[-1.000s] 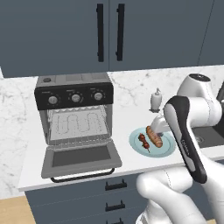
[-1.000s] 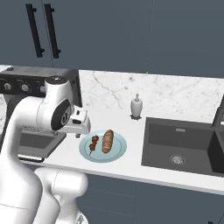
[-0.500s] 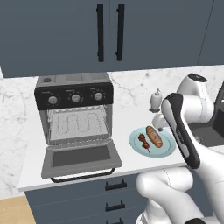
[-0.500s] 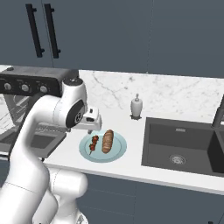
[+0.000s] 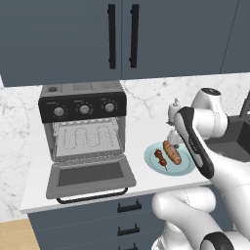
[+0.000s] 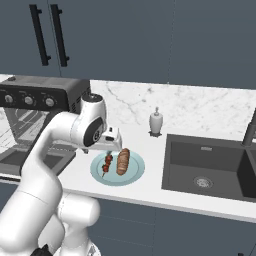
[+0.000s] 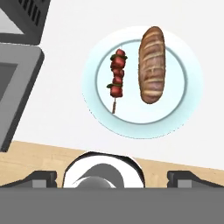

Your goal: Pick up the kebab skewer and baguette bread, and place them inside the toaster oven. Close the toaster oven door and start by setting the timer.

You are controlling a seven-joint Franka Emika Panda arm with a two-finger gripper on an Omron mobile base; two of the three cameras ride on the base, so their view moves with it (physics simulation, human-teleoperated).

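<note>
A kitchen: marble counter [image 5: 146, 127], sink [image 6: 210, 167], dark cabinets [image 5: 122, 36], toaster oven [image 5: 83, 129]

Open counter [image 7: 65, 113] around plate [image 7: 183, 105]

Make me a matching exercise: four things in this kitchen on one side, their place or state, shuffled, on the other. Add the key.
Things:
1. skewer
2. baguette
3. oven door
4. gripper

Place or state:
A. dropped open
B. open, above the plate, holding nothing
C. on the plate, the side nearer the oven
D. on the plate, the side nearer the sink

Pairs: 1-C, 2-D, 3-A, 4-B
</note>
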